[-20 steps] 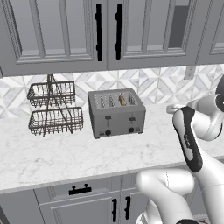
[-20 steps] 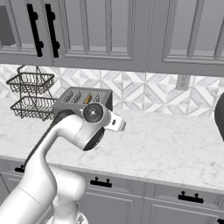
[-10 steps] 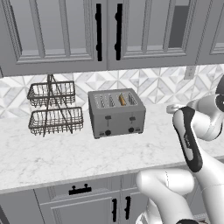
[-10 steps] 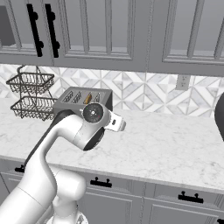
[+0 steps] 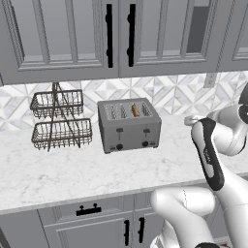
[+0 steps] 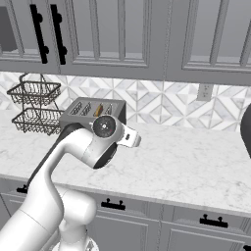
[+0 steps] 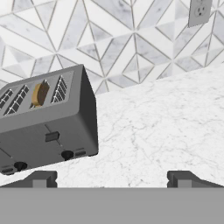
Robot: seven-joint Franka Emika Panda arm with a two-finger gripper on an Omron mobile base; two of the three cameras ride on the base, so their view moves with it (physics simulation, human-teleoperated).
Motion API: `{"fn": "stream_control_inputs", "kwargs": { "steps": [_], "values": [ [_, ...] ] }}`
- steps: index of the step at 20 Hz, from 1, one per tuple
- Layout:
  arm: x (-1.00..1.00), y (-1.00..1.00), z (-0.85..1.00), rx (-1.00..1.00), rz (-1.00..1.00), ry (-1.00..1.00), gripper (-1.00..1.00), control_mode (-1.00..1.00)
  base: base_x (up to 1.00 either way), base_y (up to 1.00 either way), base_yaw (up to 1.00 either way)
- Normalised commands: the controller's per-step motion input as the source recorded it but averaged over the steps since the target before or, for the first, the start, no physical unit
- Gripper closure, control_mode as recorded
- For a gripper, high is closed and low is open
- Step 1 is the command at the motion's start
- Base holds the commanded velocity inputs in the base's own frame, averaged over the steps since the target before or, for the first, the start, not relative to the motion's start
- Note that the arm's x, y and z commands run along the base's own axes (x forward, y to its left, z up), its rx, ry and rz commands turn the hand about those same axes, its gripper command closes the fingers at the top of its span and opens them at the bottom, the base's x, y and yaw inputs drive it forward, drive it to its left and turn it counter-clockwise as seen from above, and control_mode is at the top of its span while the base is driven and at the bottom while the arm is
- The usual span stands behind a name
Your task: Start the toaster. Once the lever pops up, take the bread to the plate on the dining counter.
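Toaster (image 7: 46, 122) on worktop (image 7: 153, 131), left of and beyond the tool (image 7: 111, 178), front levers facing it; bread (image 7: 40, 94) sunk in a top slot. Tool tips spread wide, gripping nothing.

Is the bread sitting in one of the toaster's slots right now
Yes, the tan bread stands in the third slot from the left on top of the toaster, beside the wire basket.
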Motion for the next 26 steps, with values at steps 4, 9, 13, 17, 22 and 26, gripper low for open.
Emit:
{"fn": "stream_control_inputs", "kwargs": {
  "steps": [4, 9, 13, 17, 22, 26],
  "values": [
    [0.00, 0.00, 0.00, 0.00, 0.00, 0.00, -1.00, -1.00, 0.00, 0.00, 0.00],
    [0.00, 0.00, 0.00, 0.00, 0.00, 0.00, -1.00, -1.00, 0.00, 0.00, 0.00],
    [0.00, 0.00, 0.00, 0.00, 0.00, 0.00, -1.00, -1.00, 0.00, 0.00, 0.00],
    [0.00, 0.00, 0.00, 0.00, 0.00, 0.00, -1.00, -1.00, 0.00, 0.00, 0.00],
    [0.00, 0.00, 0.00, 0.00, 0.00, 0.00, -1.00, -1.00, 0.00, 0.00, 0.00],
    [0.00, 0.00, 0.00, 0.00, 0.00, 0.00, -1.00, -1.00, 0.00, 0.00, 0.00]
  ]
}}
